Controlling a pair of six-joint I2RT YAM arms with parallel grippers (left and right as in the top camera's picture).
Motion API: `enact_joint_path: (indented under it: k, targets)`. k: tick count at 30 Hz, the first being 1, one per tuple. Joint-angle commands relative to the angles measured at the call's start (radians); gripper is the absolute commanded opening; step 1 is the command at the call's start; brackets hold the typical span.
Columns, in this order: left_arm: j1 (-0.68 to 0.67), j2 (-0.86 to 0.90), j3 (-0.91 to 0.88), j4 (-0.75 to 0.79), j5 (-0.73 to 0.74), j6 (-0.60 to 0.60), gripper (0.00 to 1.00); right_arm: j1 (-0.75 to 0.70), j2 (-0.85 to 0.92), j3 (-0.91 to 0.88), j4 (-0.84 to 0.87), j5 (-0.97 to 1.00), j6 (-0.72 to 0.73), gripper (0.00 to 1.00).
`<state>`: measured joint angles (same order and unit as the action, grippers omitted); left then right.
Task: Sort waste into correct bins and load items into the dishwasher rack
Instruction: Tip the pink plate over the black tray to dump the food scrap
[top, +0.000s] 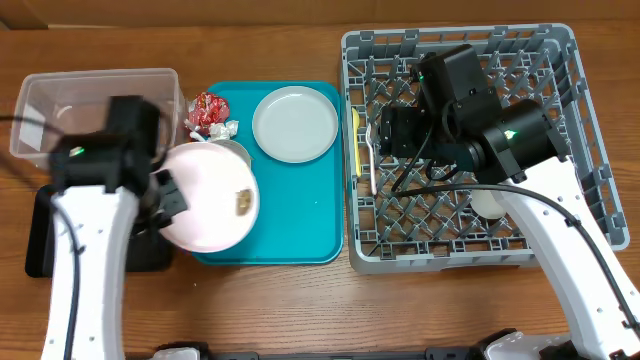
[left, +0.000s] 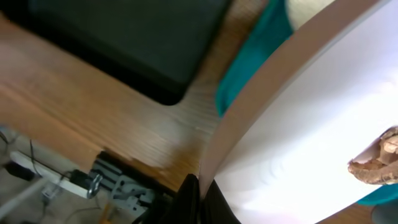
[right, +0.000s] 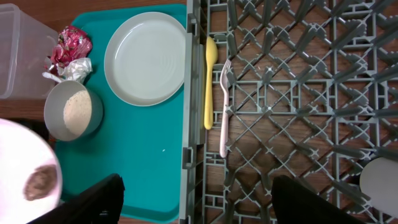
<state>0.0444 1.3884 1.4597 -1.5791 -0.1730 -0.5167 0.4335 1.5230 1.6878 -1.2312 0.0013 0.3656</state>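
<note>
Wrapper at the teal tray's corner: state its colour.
The wrapper is shiny red, seen best in the right wrist view.

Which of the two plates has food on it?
The pinkish-white plate, with a brown food bit; the grey-green plate on the teal tray looks bare.

Most of the large square grey plastic crate (right: 323, 74) lies open. A yellow-handled utensil (right: 209, 81) and white fork (right: 224, 109) crowd its left edge, a white cup (right: 380, 182) its front.

Brown wood-grain table (top: 280, 300) under even light; past its edge, white cable (left: 28, 163) and blurred clutter below
</note>
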Motion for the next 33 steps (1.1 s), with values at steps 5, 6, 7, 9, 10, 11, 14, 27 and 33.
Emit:
enact_joint_path:
  k: [5,6,7,9,10,11,14,27,33]
  targets:
    - [0.260,-0.113,0.028,-0.016,-0.079,0.003,0.04,-0.002,-0.024,0.015,0.001,0.021,-0.002,0.80]
    - [0.290,-0.113,0.028,-0.014,-0.080,-0.001,0.04,-0.002,-0.024,0.015,0.001,0.021,-0.002,0.80]
    - [0.311,-0.113,0.028,-0.013,-0.080,-0.003,0.04,-0.002,-0.024,0.015,0.001,0.021,-0.002,0.80]
    - [0.372,-0.113,0.028,-0.013,-0.078,-0.015,0.04,-0.002,-0.024,0.015,-0.004,0.022,-0.002,0.80]
    - [0.385,-0.113,0.027,-0.013,-0.078,-0.016,0.04,-0.002,-0.024,0.015,-0.005,0.022,-0.002,0.80]
    - [0.397,-0.113,0.026,-0.013,-0.081,-0.021,0.04,-0.002,-0.024,0.015,-0.006,0.024,-0.002,0.80]
    - [0.433,-0.113,0.013,-0.014,-0.107,-0.046,0.04,-0.002,-0.024,0.015,-0.006,0.024,-0.006,0.80]
    - [0.583,-0.082,-0.182,0.069,-0.348,-0.294,0.04,-0.002,-0.024,0.015,-0.005,0.024,-0.025,0.80]
    - [0.582,-0.001,-0.182,0.062,-0.459,-0.439,0.04,-0.002,-0.024,0.015,-0.005,0.024,-0.025,0.80]
